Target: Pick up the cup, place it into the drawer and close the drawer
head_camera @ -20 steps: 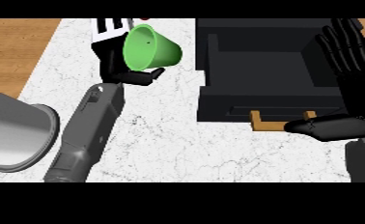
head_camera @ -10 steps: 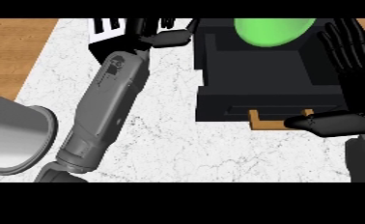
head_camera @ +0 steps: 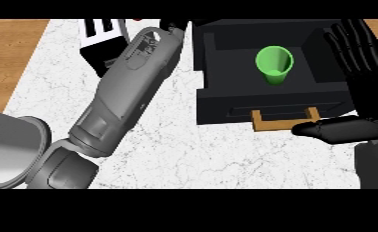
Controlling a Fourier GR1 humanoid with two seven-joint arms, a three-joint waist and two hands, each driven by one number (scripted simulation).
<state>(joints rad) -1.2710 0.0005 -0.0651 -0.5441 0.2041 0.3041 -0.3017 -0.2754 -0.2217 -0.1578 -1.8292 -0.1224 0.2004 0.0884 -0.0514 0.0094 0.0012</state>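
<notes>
**Cup standing in the open drawer**

The green cup stands inside the black drawer, on its floor, rim facing up. The drawer is pulled out, its tan handle at the near front. The right hand stands at the drawer's right side, fingers straight and spread, thumb just right of the handle, holding nothing. The left hand shows only at the drawer's far left corner; its fingers cannot be told. Left of the drawer sits a black-and-white box.

Glossy green plastic cup, matt black drawer, wooden handle
</notes>
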